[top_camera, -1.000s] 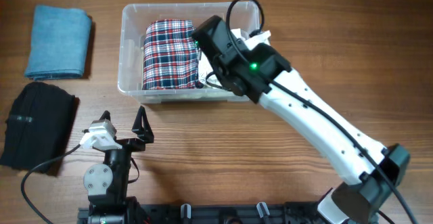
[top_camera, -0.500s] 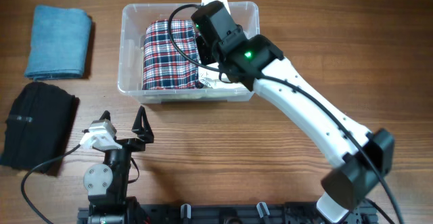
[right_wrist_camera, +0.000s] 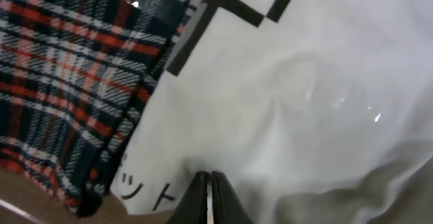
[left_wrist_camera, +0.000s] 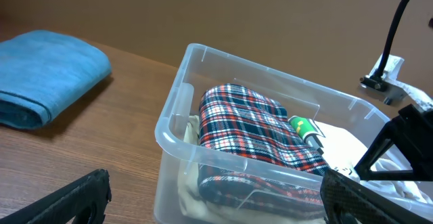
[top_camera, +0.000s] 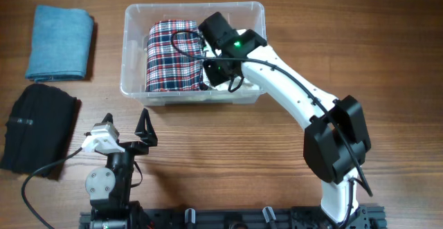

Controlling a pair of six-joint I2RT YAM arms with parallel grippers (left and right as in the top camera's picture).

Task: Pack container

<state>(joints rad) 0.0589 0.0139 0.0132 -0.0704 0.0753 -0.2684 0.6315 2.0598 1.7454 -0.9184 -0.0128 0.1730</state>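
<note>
Overhead: clear, rimmed, round-cornered container [top_camera: 130, 49] with folded plaid garment [top_camera: 172, 56] inside.

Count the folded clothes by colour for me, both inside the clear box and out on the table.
Blue cloth, on the table: 1
Black garment, on the table: 1
Plaid garment, in the container: 1
White printed garment, in the container: 1
Total: 4

A robotics lab bench is suggested: a wood-grain surface [top_camera: 387, 49] is backed by a plain brown wall [left_wrist_camera: 203, 7], and a cabled white robot arm [top_camera: 294, 101] is mounted at a black rail [top_camera: 228, 218].
</note>
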